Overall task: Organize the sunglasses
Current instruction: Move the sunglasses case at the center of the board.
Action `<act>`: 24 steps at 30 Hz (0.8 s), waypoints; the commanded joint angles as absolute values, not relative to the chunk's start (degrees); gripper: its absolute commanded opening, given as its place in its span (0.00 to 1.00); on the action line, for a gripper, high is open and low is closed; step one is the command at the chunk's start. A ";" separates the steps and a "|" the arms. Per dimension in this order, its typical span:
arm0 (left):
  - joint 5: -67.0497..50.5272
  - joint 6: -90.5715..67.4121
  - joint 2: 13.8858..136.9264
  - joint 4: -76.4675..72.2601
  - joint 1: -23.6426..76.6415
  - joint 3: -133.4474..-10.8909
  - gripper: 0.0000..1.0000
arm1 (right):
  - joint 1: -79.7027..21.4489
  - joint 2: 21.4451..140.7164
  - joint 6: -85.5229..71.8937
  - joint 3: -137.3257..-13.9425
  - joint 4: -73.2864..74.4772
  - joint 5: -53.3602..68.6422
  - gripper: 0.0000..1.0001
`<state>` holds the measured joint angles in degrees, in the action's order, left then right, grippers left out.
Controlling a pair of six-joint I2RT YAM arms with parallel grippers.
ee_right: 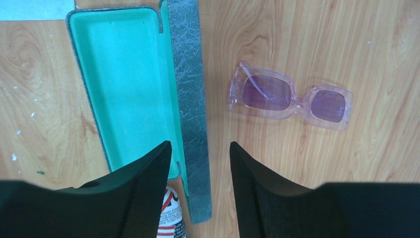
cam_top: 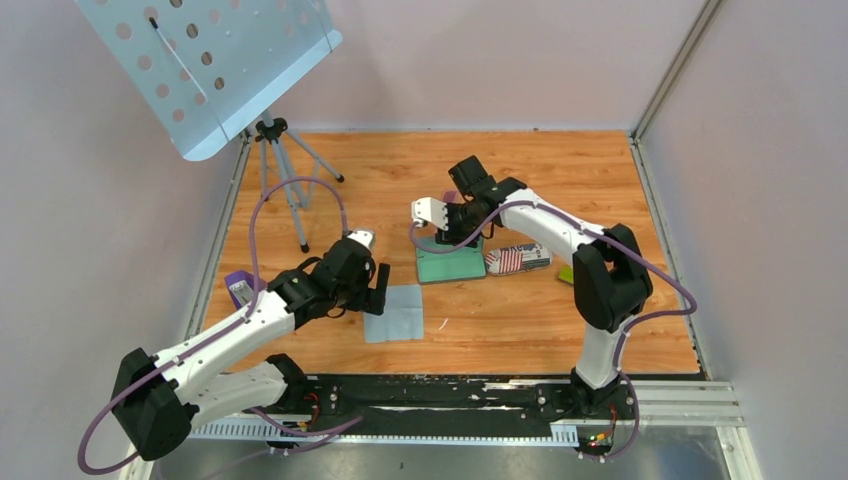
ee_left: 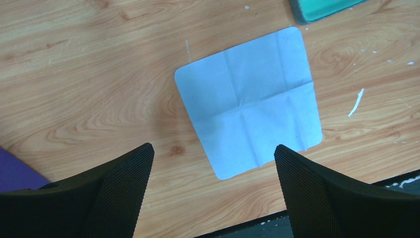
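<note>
The sunglasses [ee_right: 289,96], a small pair with pink-purple lenses and a clear purple frame, lie folded on the wood to the right of an open grey case. That case [ee_right: 124,84] shows its teal lining, and its grey lid [ee_right: 190,99] is laid out alongside. My right gripper [ee_right: 200,148] hovers over the lid's near end, open, nothing between its fingers. From above, the right gripper [cam_top: 458,222] hangs over the case [cam_top: 450,262] and hides the sunglasses. My left gripper [ee_left: 213,153] is wide open above bare wood at the left edge of a pale blue cloth [ee_left: 250,101].
A flag-patterned case [cam_top: 517,258] lies just right of the open case. A purple object [cam_top: 238,285] sits at the table's left edge and a small green item [cam_top: 566,274] by the right arm. A tripod [cam_top: 285,170] with a perforated panel stands at the back left.
</note>
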<state>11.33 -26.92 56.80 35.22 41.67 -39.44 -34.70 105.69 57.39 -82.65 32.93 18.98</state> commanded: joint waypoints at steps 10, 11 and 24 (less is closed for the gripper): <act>24.09 -35.99 50.72 39.37 41.16 -40.04 1.00 | -42.12 91.14 53.74 -72.68 37.66 27.39 0.48; 24.04 -37.22 50.82 39.15 40.91 -39.35 1.00 | -43.28 91.43 53.88 -71.78 37.67 27.53 0.47; 20.32 -39.15 62.93 27.71 35.66 -35.09 0.58 | -45.24 92.69 47.56 -68.26 33.43 31.11 0.36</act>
